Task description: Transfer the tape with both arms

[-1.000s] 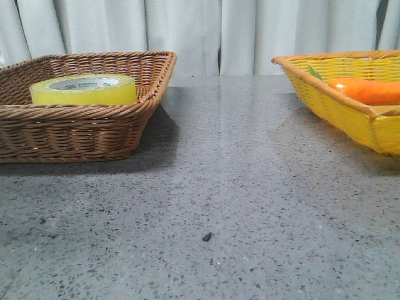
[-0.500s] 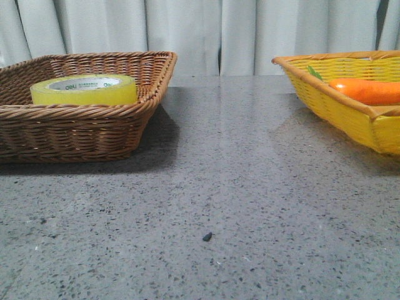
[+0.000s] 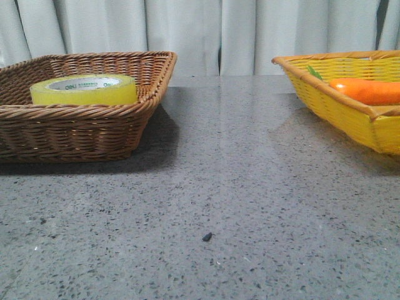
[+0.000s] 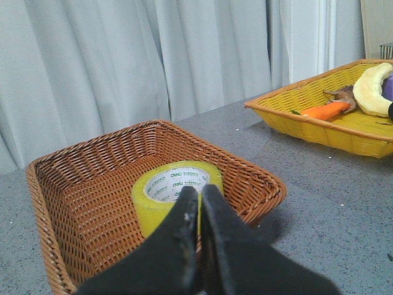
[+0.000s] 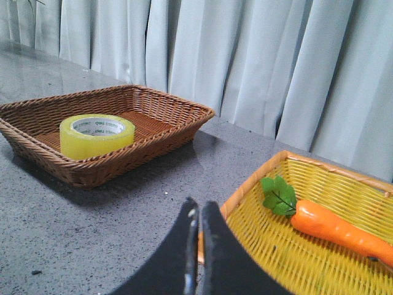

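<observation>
So, open room: we see a wide bare stretch of the grey speckled table (image 3: 237, 187) between the two baskets, with just one tiny dark speck (image 3: 207, 237) near the front.
Edges: the brown wicker basket (image 3: 75, 134) sits at our left, the yellow basket (image 3: 350, 115) at our right running off the frame, and pale curtains (image 3: 200, 31) close off the back.
Counts: we count two baskets, one roll of tape, one carrot (image 3: 369, 91), and in the left wrist view also a banana (image 4: 373, 89) and a bit of something purple we can't make out.
Tape spot: the tape (image 3: 84, 89) lies inside the brown basket, on its floor, well apart from the yellow basket.
Tape axis: it lies flat with its hole facing up, so its axis is vertical; the white core with green print shows on top.
Left gripper (image 4: 199, 212): fingers pressed together, holding nothing, held level just short of the brown basket's near side with the tape farther ahead.
Right gripper (image 5: 198, 230): fingers together too, holding nothing, short of the yellow basket's near side.
</observation>
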Robot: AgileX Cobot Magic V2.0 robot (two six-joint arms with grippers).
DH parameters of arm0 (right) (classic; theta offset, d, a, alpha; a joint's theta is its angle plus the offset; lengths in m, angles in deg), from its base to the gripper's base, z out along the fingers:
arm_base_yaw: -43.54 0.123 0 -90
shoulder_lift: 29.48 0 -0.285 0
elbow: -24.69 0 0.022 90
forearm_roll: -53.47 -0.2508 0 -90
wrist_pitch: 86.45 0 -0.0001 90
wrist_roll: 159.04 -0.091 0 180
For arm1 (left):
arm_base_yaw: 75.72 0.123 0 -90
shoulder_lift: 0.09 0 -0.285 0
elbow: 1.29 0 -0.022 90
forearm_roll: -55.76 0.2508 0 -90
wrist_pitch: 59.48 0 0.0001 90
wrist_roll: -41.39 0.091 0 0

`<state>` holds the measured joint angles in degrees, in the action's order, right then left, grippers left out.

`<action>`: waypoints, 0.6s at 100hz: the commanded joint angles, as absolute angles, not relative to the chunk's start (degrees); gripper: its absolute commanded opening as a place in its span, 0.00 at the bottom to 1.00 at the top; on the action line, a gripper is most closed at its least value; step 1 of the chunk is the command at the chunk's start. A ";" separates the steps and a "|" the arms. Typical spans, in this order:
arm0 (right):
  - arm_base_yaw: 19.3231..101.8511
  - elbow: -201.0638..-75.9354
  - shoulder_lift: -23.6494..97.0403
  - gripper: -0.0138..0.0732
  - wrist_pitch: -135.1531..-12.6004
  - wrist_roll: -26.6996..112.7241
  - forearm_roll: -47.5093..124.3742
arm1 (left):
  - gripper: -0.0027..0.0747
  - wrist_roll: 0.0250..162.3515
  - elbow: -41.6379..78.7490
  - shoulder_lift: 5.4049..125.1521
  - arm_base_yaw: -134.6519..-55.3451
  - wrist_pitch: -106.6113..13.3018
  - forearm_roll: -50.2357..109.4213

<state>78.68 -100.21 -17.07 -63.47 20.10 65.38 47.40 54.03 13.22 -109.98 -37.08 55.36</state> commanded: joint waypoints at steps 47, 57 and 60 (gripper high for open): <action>78.56 -101.63 -16.54 0.07 -67.62 20.03 66.63 | 0.01 46.70 63.27 11.48 -106.53 -55.89 55.47; 78.56 -101.63 -16.54 0.07 -67.62 20.03 66.63 | 0.01 46.70 67.74 8.70 -103.28 -62.79 52.81; 78.56 -101.63 -16.54 0.07 -67.62 20.03 66.63 | 0.01 46.70 68.92 7.82 -101.81 -64.04 52.15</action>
<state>78.68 -100.21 -17.07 -63.47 20.01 65.38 47.40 67.43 9.04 -104.59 -54.17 54.65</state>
